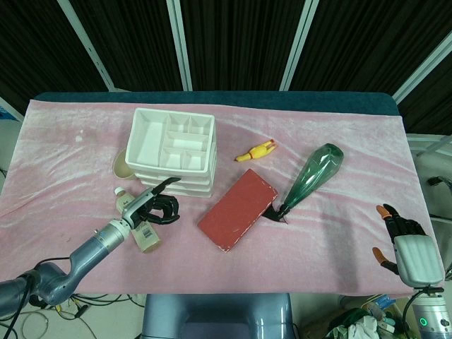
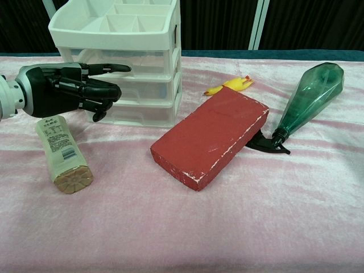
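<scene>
My left hand (image 1: 152, 206) (image 2: 68, 88) hovers just in front of the white stacked drawer unit (image 1: 173, 148) (image 2: 125, 57), with one finger stretched toward a drawer front and the others loosely curled, holding nothing. Right under it lies a beige labelled bottle (image 1: 140, 229) (image 2: 60, 153) on its side. A red brick (image 1: 236, 209) (image 2: 210, 136) lies at the centre. A green spray bottle (image 1: 314, 176) (image 2: 310, 102) lies to the brick's right, its black nozzle touching the brick. My right hand (image 1: 404, 236) hangs at the table's right front corner, fingers spread and empty.
A yellow rubber chicken (image 1: 254, 151) (image 2: 230, 85) lies behind the brick. A tan round object (image 1: 120, 164) peeks out at the left of the drawer unit. A pink cloth (image 1: 318, 261) covers the table. The top tray of the unit has several empty compartments.
</scene>
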Controlling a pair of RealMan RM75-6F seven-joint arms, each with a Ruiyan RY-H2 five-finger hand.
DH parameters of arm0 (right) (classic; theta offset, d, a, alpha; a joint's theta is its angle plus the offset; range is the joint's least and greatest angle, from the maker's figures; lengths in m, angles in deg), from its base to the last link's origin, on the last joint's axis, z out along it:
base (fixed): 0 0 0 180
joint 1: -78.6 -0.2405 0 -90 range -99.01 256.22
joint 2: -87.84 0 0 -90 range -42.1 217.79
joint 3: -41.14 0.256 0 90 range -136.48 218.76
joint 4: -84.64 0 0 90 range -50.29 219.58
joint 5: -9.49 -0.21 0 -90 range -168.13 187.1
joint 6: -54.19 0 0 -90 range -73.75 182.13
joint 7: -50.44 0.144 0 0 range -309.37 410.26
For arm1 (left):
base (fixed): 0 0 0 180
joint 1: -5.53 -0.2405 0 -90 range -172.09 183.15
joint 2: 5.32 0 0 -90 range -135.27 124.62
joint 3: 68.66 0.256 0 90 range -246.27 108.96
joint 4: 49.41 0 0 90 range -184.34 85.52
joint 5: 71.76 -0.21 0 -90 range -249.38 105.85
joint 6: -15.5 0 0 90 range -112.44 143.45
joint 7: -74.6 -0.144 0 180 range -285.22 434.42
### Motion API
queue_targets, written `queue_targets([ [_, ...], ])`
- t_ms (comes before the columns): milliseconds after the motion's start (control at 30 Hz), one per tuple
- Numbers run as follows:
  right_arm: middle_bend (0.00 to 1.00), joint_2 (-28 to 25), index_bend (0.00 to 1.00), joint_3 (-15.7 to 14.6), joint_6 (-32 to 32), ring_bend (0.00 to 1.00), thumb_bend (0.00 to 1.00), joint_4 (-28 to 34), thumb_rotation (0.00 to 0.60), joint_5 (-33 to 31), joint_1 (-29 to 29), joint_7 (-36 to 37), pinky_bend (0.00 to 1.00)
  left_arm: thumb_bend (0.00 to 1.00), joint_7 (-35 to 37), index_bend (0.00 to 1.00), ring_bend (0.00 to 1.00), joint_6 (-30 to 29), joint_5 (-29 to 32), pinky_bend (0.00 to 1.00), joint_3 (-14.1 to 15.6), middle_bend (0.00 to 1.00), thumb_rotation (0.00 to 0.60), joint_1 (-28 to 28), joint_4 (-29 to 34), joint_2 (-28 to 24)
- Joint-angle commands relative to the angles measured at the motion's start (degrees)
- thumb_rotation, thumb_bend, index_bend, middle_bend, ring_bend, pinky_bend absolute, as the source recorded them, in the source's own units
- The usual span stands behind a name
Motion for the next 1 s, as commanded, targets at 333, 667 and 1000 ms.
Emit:
queue_targets([
  [333, 0.10, -0.30, 0.13, 0.02, 0.84, 0.27, 0.16, 0.61, 0.600, -1.07, 0.02, -0.52, 0.27, 0.27, 0.46, 0.00, 0.61, 1.40, 0.61, 0.67, 0.08, 0.60, 0.600, 0.54, -0.79, 0.31],
  [667, 0.11, -0.67, 0.13, 0.11, 1.01, 0.27, 0.17, 0.90, 0.600, -1.61, 0.16, -0.06, 0.27, 0.27, 1.36, 0.00, 0.61, 1.28, -0.13, 0.67, 0.21, 0.60, 0.600, 0.72, -1.42, 0.66],
  [1000, 0.11, -0.81, 0.13, 0.15, 1.32, 0.27, 0.20, 1.23, 0.600, -1.99, 0.14, -0.43, 0.27, 0.27, 0.79, 0.01, 0.61, 1.51, -0.06, 0.67, 0.32, 0.60, 0.600, 1.04, -1.69, 1.07],
])
